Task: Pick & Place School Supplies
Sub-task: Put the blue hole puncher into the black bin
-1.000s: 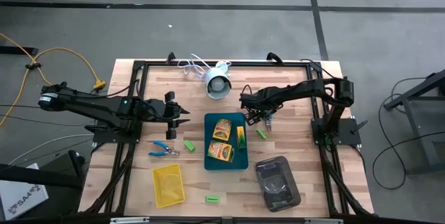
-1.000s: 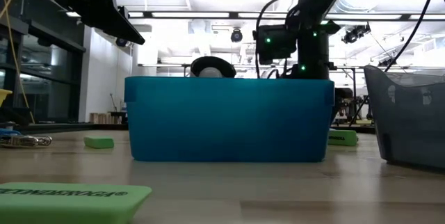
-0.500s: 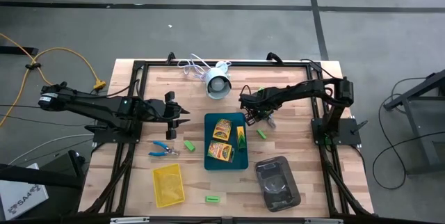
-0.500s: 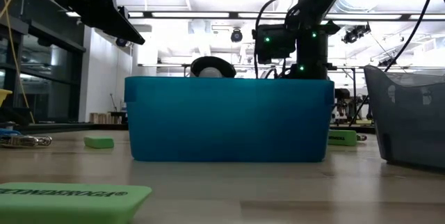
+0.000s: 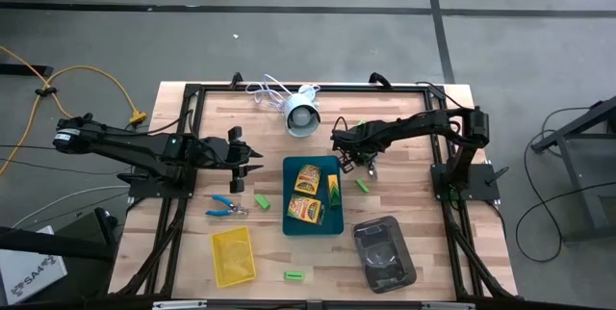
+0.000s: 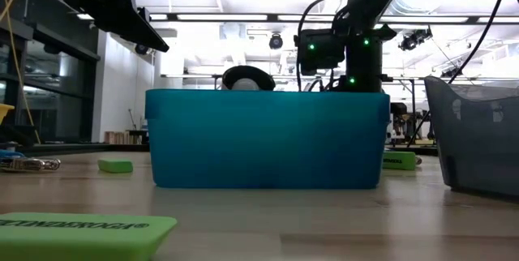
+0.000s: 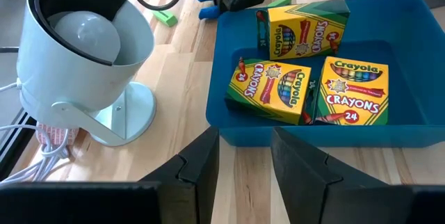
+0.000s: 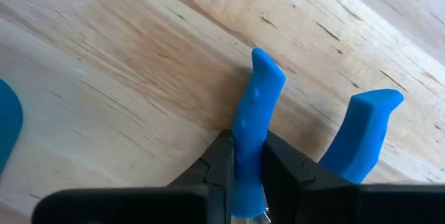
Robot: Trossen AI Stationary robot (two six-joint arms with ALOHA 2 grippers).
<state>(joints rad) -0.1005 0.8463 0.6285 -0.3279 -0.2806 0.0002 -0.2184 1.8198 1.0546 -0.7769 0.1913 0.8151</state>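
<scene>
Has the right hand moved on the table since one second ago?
No. The right hand stays beside the teal tray, above the green block, now clamped on a blue-handled tool.

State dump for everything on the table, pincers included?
Right pincer: shut on one handle of the blue-handled tool.
Left pincer: open, empty.
Teal tray: holds three crayon boxes.
Second blue-handled tool: lying loose on the table.
Yellow tray: looks empty.
</scene>
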